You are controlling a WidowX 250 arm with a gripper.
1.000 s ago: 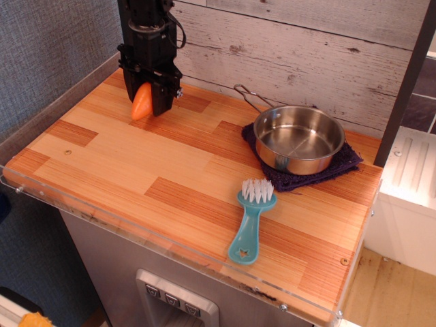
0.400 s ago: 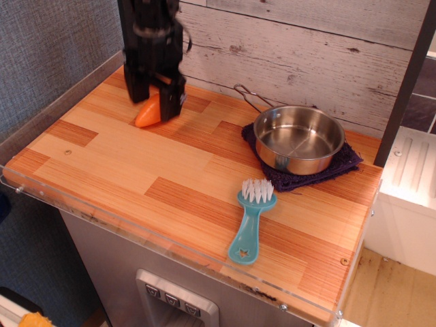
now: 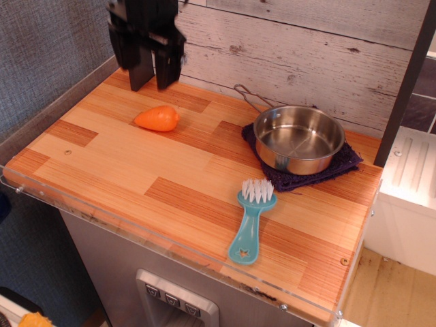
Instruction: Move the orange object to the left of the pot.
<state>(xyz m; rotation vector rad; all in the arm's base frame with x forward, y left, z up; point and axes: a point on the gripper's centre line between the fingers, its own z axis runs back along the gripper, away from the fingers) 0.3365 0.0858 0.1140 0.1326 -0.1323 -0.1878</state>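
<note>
**Released: orange object down on the counter, claw lifting clear**

Up goes the claw [image 3: 147, 68] since a moment ago, when it had the orange object [image 3: 157, 118] pinched upright; now its fingers stand apart with nothing between them, hanging above the far-left part of the counter [image 3: 102, 170]. That orange object lies on its side directly below and slightly nearer than the claw, long axis running left-right, tapered end pointing left. It sits well to the left of the pot [image 3: 299, 139], which rests on the purple cloth [image 3: 300, 178]. By my read, the placement looks done; only retreat remains.
</note>
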